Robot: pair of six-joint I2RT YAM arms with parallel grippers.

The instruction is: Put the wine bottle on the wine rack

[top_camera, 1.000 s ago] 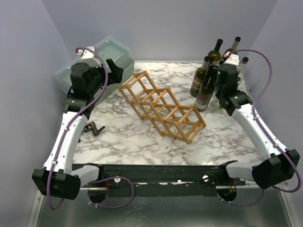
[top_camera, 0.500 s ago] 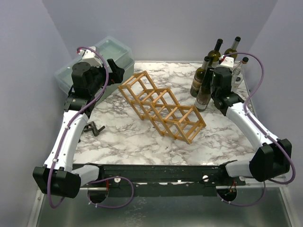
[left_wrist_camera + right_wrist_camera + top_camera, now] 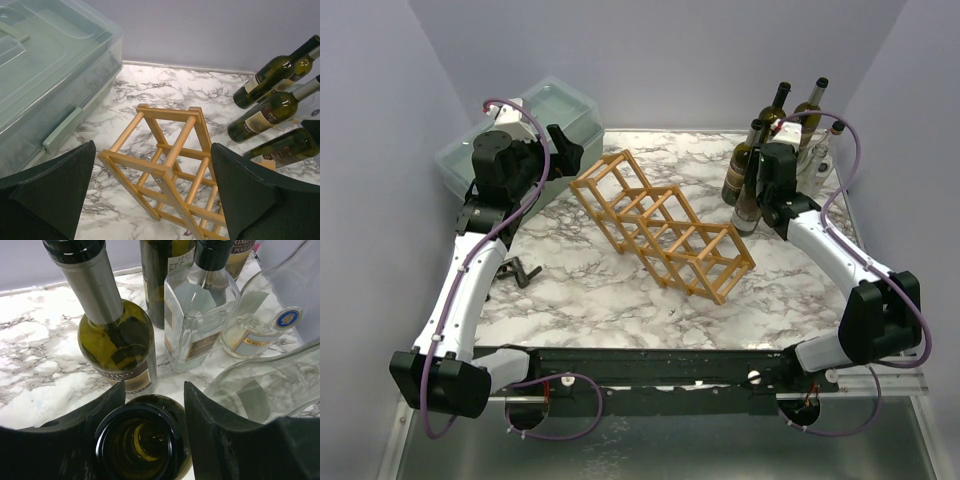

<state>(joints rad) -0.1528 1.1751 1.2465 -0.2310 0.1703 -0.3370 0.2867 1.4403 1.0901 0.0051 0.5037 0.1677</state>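
The wine rack (image 3: 660, 225), a light wooden lattice, lies diagonally across the middle of the marble table; its near end shows in the left wrist view (image 3: 170, 160). A dark green wine bottle (image 3: 748, 205) stands at the back right. My right gripper (image 3: 761, 168) is down over its top. In the right wrist view the bottle's mouth (image 3: 137, 440) sits between the fingers of the right gripper (image 3: 154, 390); the left finger is against it and a thin gap shows at the right finger. My left gripper (image 3: 151, 150) hangs open above the rack's left end, holding nothing.
Other bottles crowd the grasped one: a green one (image 3: 115, 340), a clear square one (image 3: 200, 315) and clear glass at the right (image 3: 270, 385). Taller bottles (image 3: 775, 105) stand behind. A lidded plastic bin (image 3: 535, 125) fills the back left. A small black object (image 3: 520, 270) lies near the left arm.
The right arm has shifted left and closer over the bottle, and its jaws have narrowed around the bottle's top. The left arm and the rack have not moved.
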